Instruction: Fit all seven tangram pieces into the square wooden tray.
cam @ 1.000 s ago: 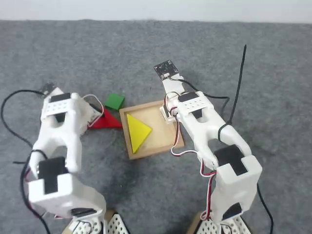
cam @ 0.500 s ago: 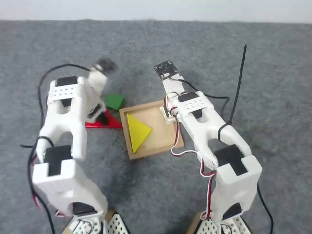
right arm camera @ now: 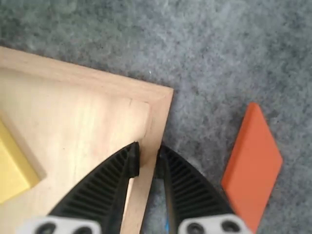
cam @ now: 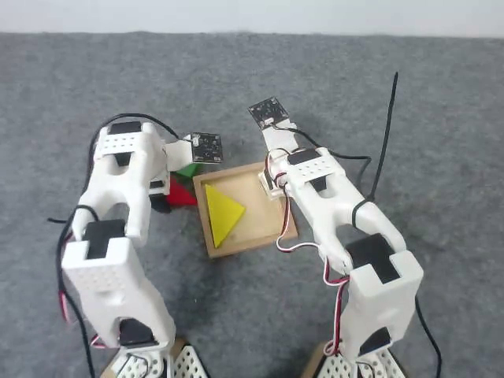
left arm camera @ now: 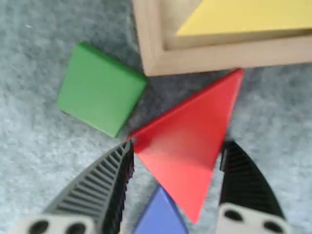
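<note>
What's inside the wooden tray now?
A yellow triangle lies on the tray floor; the rest seen is bare wood. The right gripper on its wall hides a small patch.

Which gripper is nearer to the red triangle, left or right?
Left. The left gripper has its jaws on either side of the red triangle; the right gripper grips the wooden tray at its rim, on the side away from the triangle.

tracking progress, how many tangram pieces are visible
5: yellow triangle in the tray; green square, red triangle, blue piece outside one side; orange parallelogram outside another. Others may be hidden.
</note>
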`<state>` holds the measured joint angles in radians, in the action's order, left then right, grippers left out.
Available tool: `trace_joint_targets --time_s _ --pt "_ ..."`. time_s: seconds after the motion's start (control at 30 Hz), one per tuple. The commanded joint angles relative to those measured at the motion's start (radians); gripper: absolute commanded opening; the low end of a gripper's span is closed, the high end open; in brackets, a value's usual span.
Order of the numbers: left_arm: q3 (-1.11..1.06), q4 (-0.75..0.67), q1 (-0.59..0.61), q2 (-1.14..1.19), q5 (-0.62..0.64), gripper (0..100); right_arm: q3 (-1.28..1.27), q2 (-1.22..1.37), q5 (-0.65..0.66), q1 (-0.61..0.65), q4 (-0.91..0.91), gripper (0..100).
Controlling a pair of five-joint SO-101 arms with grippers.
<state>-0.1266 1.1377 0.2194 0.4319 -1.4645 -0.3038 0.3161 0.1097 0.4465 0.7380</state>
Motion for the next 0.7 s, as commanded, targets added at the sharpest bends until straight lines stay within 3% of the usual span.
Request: trace_joint_targets --time_s 0.0,0.33,0.67 --pt "0.077 -0.023 -0.008 0.021 -0.028 27 0.025 -0.016 -0.008 0.021 0.028 2.6" --pt "0.251 -0.014 0.012 0.187 -0.018 28 0.025 -0.016 -0.008 0.021 0.028 2.6" --pt "0.518 0.104 0.025 0.373 0.063 30 0.025 -0.016 -0.008 0.021 0.028 2.6"
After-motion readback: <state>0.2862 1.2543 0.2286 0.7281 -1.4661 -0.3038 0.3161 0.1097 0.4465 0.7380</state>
